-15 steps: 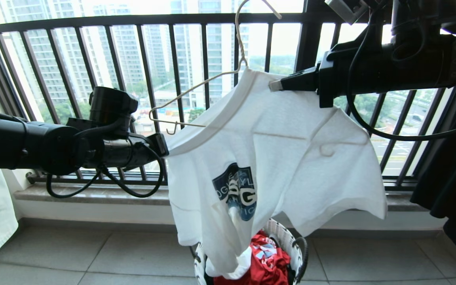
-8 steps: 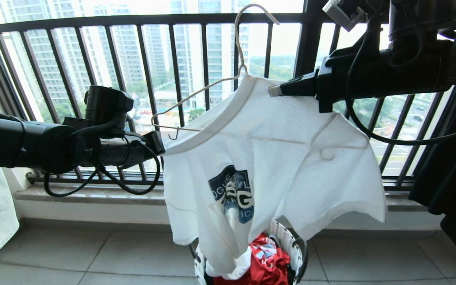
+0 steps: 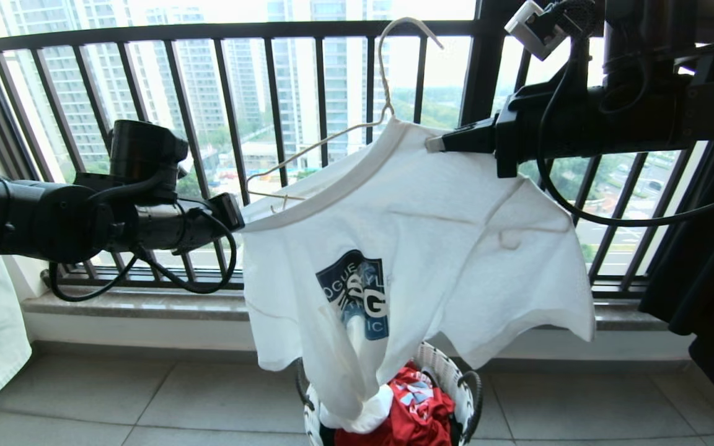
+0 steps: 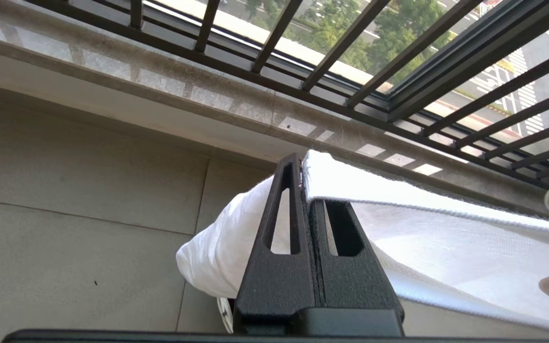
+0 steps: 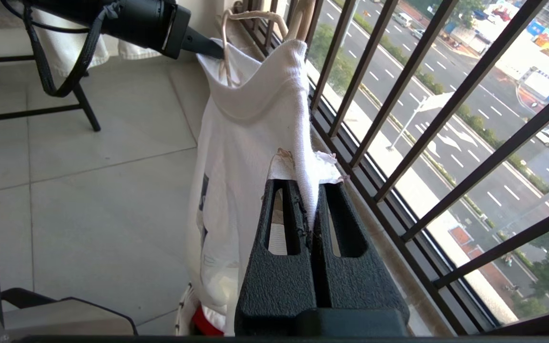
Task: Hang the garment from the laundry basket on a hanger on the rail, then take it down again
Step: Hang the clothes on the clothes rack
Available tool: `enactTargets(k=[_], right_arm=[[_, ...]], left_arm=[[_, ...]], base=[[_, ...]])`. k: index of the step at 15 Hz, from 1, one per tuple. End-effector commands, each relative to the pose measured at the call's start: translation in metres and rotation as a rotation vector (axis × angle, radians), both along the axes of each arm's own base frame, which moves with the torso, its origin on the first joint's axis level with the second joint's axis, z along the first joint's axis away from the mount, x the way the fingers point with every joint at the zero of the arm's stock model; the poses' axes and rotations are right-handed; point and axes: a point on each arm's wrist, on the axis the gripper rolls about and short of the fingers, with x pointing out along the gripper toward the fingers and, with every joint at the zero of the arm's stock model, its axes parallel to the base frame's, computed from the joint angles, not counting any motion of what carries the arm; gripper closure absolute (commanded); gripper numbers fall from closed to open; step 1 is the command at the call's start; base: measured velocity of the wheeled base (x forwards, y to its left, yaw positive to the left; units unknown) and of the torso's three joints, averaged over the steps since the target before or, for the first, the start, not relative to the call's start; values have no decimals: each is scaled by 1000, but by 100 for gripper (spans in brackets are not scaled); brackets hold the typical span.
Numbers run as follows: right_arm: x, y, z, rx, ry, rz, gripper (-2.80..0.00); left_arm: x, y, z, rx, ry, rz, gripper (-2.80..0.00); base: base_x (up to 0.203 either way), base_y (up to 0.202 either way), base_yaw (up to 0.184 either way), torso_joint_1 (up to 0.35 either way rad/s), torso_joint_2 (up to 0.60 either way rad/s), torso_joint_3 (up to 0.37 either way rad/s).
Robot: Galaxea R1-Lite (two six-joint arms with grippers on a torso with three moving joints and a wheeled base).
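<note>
Garment [image 3: 431, 248]: white T-shirt, stretched between both jaws, hem trailing into laundry basket [image 3: 465, 384].
Hanger [image 3: 332, 133]: one end inside the collar, the other bare near left jaws; hook free, rail not seen; hanging still ahead.
Left gripper [image 3: 237, 214]: clamped on collar.
Right gripper [image 3: 434, 144]: clamped on shoulder, just outside the collar.

A tall window [image 3: 220, 124] with thin black vertical bars [image 3: 276, 111] fills the back wall, letting in bright daylight. Beyond it stand high-rise blocks [image 3: 196, 80], trees and a wide road [image 5: 451, 119]. A stone sill [image 3: 146, 303] runs under the bars, above a pale wall and a floor of large grey tiles [image 3: 146, 402]. A dark curtain [image 3: 704, 291] hangs at the right.
</note>
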Motion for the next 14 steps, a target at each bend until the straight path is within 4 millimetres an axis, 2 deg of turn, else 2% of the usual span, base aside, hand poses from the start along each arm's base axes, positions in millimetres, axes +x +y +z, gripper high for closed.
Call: enactTargets(k=[1,5,11,14], right_arm=[[2,-2,-4,-5,10,-4,0],[3,-4,-10,-15,29,-5,0],[9,1,-28,-54,49,23,0],[15,10,-39,-69,76,38,0]], left_arm=[[1,6,5,-5,-16,21,0],[5,16,8,-9,-29,53,0],[1,17,15,-14,-49,53,0],[2,17,14,-13,-45,53,0]], base=[[0,0,0,0,0,0],[0,0,0,0,0,0],[0,0,0,0,0,0],[0,0,0,0,0,0]])
